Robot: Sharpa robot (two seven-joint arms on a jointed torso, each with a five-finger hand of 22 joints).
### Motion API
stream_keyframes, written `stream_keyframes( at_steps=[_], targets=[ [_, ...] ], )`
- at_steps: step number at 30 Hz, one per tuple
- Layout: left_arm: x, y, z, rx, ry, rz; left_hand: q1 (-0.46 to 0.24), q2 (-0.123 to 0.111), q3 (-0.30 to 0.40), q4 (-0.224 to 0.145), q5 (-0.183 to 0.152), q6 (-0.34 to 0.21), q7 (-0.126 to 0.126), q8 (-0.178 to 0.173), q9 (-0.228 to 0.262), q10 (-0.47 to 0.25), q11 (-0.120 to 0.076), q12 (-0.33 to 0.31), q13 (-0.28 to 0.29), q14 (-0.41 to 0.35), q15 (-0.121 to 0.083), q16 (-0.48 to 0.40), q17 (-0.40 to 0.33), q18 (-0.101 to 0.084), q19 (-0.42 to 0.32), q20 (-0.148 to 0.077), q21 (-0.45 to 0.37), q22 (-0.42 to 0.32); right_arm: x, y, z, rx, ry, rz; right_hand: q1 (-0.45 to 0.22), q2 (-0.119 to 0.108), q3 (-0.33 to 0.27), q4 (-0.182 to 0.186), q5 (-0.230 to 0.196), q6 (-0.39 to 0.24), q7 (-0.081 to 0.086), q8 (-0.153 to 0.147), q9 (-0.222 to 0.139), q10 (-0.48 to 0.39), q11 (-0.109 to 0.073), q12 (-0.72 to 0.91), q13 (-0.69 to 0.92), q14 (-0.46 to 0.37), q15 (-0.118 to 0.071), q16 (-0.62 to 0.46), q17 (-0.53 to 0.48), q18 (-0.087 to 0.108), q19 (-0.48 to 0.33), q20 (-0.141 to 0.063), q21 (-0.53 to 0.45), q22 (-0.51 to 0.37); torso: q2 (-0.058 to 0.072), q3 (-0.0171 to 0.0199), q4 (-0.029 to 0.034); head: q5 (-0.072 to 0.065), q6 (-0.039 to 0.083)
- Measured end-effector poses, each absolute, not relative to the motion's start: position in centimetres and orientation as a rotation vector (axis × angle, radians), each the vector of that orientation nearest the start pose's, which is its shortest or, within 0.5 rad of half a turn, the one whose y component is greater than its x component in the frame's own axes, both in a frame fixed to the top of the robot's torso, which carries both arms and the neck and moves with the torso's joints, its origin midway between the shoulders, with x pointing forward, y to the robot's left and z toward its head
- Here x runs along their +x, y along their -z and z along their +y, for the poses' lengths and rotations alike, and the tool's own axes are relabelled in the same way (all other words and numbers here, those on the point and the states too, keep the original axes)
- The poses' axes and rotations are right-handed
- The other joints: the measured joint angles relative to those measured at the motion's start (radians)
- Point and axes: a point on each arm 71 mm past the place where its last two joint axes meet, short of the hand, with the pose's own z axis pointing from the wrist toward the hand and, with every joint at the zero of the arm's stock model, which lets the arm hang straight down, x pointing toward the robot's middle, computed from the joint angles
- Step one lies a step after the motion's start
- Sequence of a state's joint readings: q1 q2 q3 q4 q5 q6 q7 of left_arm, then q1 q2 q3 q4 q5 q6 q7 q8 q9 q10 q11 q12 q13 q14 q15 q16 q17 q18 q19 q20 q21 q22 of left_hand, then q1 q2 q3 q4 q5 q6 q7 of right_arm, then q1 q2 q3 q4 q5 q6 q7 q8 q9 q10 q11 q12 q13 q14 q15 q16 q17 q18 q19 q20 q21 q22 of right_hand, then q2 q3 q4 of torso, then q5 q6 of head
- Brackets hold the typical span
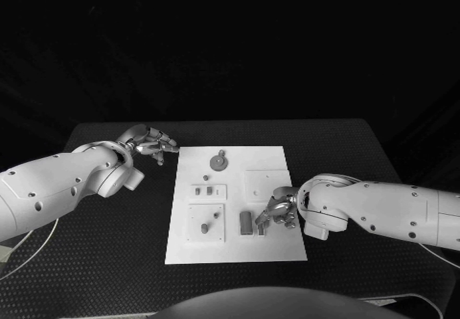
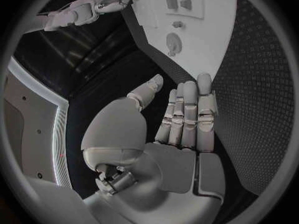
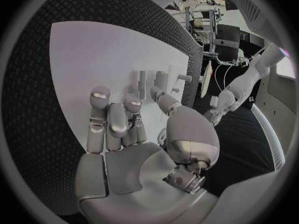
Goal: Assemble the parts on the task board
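The white task board (image 1: 234, 199) lies mid-table. On it are a round grey part (image 1: 219, 161) at the far end, two small parts (image 1: 204, 191) on a raised oblong plate, a peg (image 1: 204, 228) and an upright bar (image 1: 246, 223). My right hand (image 1: 278, 209) hovers over the board's near right area, fingers half curled just beside the bar and a small part (image 1: 260, 229). In the right wrist view the right hand (image 3: 121, 129) has nothing between its fingers, with several parts (image 3: 149, 78) beyond them. My left hand (image 1: 151, 144) is off the board's far left corner, fingers straight (image 2: 187, 114) and empty.
Black textured table (image 1: 115, 219) surrounds the board on all sides. In the left wrist view the board (image 2: 206, 30) and its round part (image 2: 173, 42) lie ahead of the fingers. A raised blank square (image 1: 266, 181) sits on the board just beyond my right hand.
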State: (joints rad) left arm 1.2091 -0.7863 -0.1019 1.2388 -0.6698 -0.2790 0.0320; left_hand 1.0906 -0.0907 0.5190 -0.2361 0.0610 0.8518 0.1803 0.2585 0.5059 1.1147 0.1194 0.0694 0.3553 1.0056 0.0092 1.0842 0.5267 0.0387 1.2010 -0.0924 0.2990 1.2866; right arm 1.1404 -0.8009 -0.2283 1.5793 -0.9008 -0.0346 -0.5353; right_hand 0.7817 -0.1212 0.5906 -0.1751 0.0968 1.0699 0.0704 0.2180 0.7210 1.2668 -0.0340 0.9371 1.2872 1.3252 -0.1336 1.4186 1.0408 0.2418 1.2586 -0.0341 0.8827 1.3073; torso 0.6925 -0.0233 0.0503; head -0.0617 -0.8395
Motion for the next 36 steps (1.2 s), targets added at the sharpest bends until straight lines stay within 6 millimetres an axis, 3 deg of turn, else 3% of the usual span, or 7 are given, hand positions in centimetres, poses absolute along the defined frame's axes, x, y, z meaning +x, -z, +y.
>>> stream_keyframes(
  at_steps=[14,19,21,24,27,33,36],
  targets=[
    [52.7,22.5,26.8,-0.644,0.854,1.786,0.0,0.0,0.0,0.0,0.0,-0.001,-0.001,0.0,-0.001,0.0,0.0,0.0,0.0,0.0,0.0,0.0,0.001,0.0,-0.002,0.002,0.0,0.001,41.0,30.8,-19.9,0.339,-0.443,2.507,0.004,-0.007,0.0,0.0,0.0,-0.002,0.002,-0.001,0.0,0.0,0.0,0.0,0.0,-0.001,0.001,0.0,-0.001,0.0,0.002,-0.001,-0.002,0.0,0.0,-0.0003,0.0004,0.0,0.002],
    [52.8,22.5,26.8,-0.645,0.853,1.786,0.0,0.0,0.0,0.0,0.0,-0.001,-0.001,0.0,-0.001,0.0,0.0,0.0,0.0,0.0,0.0,0.0,0.001,0.0,-0.002,0.002,0.0,0.001,40.9,30.6,-20.8,0.331,-0.461,2.482,0.008,-0.011,0.0,0.0,0.0,-0.002,0.002,-0.001,0.0,0.0,0.0,0.0,0.0,-0.002,0.002,-0.004,-0.005,0.0,0.001,-0.001,-0.002,0.0,0.0,0.0004,-0.0001,0.001,0.01],
    [52.8,22.5,26.8,-0.649,0.854,1.783,0.0,0.0,0.0,0.0,0.0,-0.001,-0.001,0.0,-0.001,0.0,0.0,0.0,0.0,0.0,0.0,0.0,0.001,0.0,-0.002,0.002,0.0,0.002,41.1,30.2,-21.1,0.325,-0.489,2.458,0.008,-0.024,0.001,0.001,0.0,-0.004,0.003,-0.003,0.0,0.0,0.0,0.0,0.0,-0.004,0.0,-0.009,-0.012,0.0,-0.001,-0.003,-0.002,0.0,0.0,0.0009,-0.0005,0.001,0.015],
    [52.9,22.5,26.9,-0.671,0.87,1.77,0.0,0.0,0.0,0.0,0.0,-0.001,-0.001,0.0,-0.001,0.0,0.0,0.0,0.002,0.0,0.0,0.0,0.001,0.0,-0.002,0.002,-0.004,0.002,42.5,28.9,-21.3,0.306,-0.558,2.39,0.012,-0.03,0.009,0.0,0.0,-0.012,0.008,-0.011,0.0,-0.004,0.004,0.0,0.0,-0.009,-0.001,-0.01,-0.019,0.0,-0.005,-0.007,-0.003,0.0,-0.001,0.0016,-0.001,0.0,0.031],
    [53.1,22.4,26.9,-0.715,0.905,1.74,0.0,0.0,0.0,0.0,0.0,0.002,0.002,0.005,-0.001,0.002,-0.002,0.001,0.005,0.0,0.0,-0.005,0.001,0.0,-0.002,0.002,-0.008,0.002,44.4,27.4,-21.7,0.308,-0.642,2.296,0.015,-0.033,0.017,-0.003,0.0,-0.026,0.009,-0.021,-0.003,-0.012,0.012,0.0,0.0,-0.023,0.004,-0.025,-0.043,0.0,-0.006,-0.007,-0.009,0.0,-0.003,0.0022,-0.0024,-0.002,0.055],
    [53.9,22.3,27.6,-0.876,1.004,1.64,-0.01,0.004,0.004,0.009,0.0,0.021,-0.007,0.02,-0.001,0.03,-0.01,0.012,0.012,-0.022,-0.007,-0.05,-0.018,0.002,-0.028,0.006,-0.047,-0.013,49.3,24.8,-23.0,0.382,-0.82,2.054,0.062,0.006,0.022,-0.042,0.0,-0.089,0.031,-0.044,-0.002,-0.088,0.034,-0.047,-0.02,-0.093,0.027,-0.094,-0.094,0.0,-0.077,0.008,-0.063,0.0,-0.013,0.0035,-0.0053,-0.005,0.111],
    [54.7,21.9,28.5,-0.956,1.026,1.584,-0.029,0.004,0.013,0.018,0.0,0.024,-0.007,0.02,-0.001,0.034,-0.005,0.011,0.012,-0.07,0.017,-0.15,-0.06,0.016,-0.096,0.023,-0.122,-0.067,51.9,23.8,-23.5,0.434,-0.873,1.941,0.068,0.012,0.028,-0.05,0.0,-0.122,0.054,-0.05,0.002,-0.146,0.045,-0.111,-0.066,-0.148,0.042,-0.164,-0.123,0.0,-0.137,0.028,-0.118,-0.017,-0.024,0.0062,-0.0087,0.003,0.138]
  ],
)
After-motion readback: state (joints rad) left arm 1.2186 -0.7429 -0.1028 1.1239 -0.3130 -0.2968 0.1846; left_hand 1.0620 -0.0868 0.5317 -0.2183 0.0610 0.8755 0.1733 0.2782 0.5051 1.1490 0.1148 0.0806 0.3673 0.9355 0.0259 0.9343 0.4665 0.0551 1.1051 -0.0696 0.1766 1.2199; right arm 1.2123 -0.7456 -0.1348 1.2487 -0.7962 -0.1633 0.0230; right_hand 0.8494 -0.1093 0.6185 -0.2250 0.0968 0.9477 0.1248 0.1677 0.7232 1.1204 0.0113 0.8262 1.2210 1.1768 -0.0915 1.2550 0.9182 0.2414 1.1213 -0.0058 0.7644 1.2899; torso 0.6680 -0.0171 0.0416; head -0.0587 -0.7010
